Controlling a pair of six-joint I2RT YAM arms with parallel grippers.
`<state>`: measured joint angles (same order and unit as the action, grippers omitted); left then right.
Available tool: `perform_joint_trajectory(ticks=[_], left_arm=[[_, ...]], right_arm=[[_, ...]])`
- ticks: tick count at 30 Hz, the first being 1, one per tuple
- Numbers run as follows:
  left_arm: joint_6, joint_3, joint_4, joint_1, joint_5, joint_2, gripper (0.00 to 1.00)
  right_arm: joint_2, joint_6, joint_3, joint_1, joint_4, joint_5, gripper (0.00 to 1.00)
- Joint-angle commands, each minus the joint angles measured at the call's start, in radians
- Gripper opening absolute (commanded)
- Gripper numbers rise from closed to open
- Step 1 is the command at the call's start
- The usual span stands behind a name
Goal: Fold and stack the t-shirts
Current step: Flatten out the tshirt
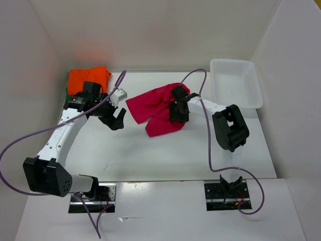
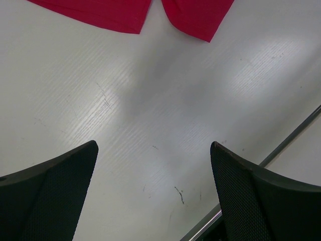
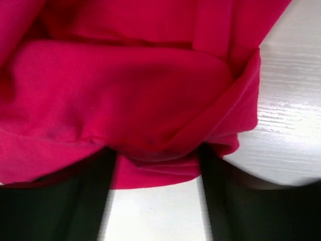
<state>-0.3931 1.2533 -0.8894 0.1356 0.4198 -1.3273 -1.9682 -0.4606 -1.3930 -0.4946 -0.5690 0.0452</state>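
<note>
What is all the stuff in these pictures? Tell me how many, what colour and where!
magenta-red t-shirt: 1, crumpled, middle of the table.
orange t-shirt: 1, folded, far left corner.
green cloth: 1 sliver, peeking from under the orange t-shirt; too little shows to tell more.
basket: 1, white mesh, far right corner.
table: 1, white.
cables: 2, purple, one looping from each arm.
left gripper: 1, black, open, over bare table near the magenta-red t-shirt.
right gripper: 1, black, fingers apart, at the magenta-red t-shirt, cloth beneath and between them.
</note>
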Motion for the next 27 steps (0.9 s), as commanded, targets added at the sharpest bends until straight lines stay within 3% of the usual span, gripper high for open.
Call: perform_joint_trajectory(ticks=[1,2,3,4,10,14,15,16,17,19,20,23,27], left_arm=[[-0.007,0.006,0.010,0.004,-0.004,0.034,0.99],[-0.007,0.006,0.010,0.004,-0.004,0.034,0.99],[-0.007,0.006,0.010,0.004,-0.004,0.034,0.99],[-0.007,0.006,0.010,0.004,-0.004,0.034,0.99],[-0.016,0.034,0.010,0.004,-0.013,0.034,0.99],[-0.016,0.089,0.001,0.004,-0.039,0.025,0.99],[-0.016,0.101,0.001,0.004,-0.055,0.016,0.99],[-0.016,0.113,0.001,0.004,-0.055,0.007,0.99],[-0.007,0.124,0.001,0.004,-0.068,0.007,0.99],[-0.007,0.144,0.001,0.004,-0.081,0.007,0.99],[-0.007,0.144,0.001,0.004,-0.107,0.007,0.99],[0.002,0.120,0.012,0.004,-0.159,0.020,0.99],[-0.007,0.057,0.024,0.004,-0.217,0.054,0.99]], right_arm=[[0.034,-0.027,-0.011,0.005,0.064,0.007,0.60],[0.043,-0.018,-0.011,0.005,0.064,-0.010,0.46],[0.055,-0.018,-0.002,0.005,0.064,-0.033,0.14],[0.064,-0.007,-0.001,-0.010,0.055,-0.033,0.02],[0.193,0.048,-0.171,-0.238,-0.090,-0.111,0.00],[0.168,0.022,-0.433,-0.308,-0.213,-0.126,0.00],[0.088,0.022,-0.489,-0.308,-0.247,-0.136,0.04],[0.039,0.031,-0.545,-0.317,-0.284,-0.152,0.46],[-0.012,0.055,-0.671,-0.337,-0.367,-0.140,0.69],[-0.145,0.083,-0.884,-0.395,-0.468,-0.028,0.95],[-0.176,0.083,-0.943,-0.412,-0.511,0.034,1.00],[-0.205,0.083,-1.028,-0.412,-0.595,0.174,1.00],[-0.125,0.056,-0.878,-0.345,-0.547,0.197,1.00]])
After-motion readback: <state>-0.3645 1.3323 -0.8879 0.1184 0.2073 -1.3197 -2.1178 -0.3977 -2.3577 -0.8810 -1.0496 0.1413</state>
